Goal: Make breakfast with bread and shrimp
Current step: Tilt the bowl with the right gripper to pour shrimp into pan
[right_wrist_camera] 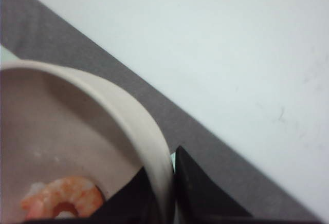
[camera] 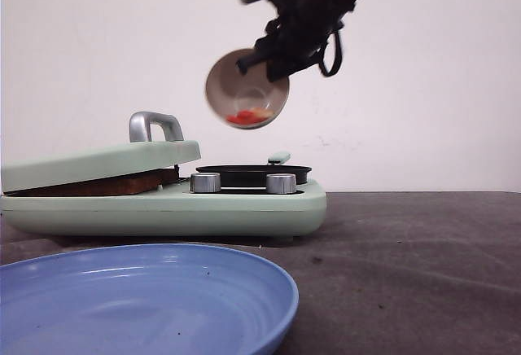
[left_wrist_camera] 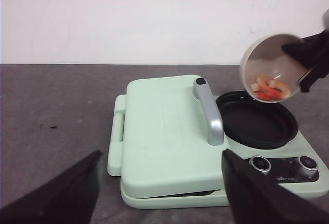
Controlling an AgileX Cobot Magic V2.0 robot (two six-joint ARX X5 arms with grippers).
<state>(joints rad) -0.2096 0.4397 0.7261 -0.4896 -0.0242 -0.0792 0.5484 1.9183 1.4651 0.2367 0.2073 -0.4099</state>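
Dark tabletop, right gripper point(right_wrist_camera: 172, 183) jaws clamping tilted shrimp bowl point(camera: 247, 89); left seemingly open.

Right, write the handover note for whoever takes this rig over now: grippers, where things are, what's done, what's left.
Right gripper: shut on the rim of the bowl, held tilted in the air above the black pan. Shrimp are in the bowl, none visible in the pan.
Left gripper: open, empty, hovering in front of the breakfast maker.
Bread: a brown edge shows under the closed lid on the sandwich side.
Blue plate: at the front, nothing on it.
Done: bread loaded, lid shut, bowl lifted.
Left: tip the shrimp into the pan, set the bowl down, probably plate the food.
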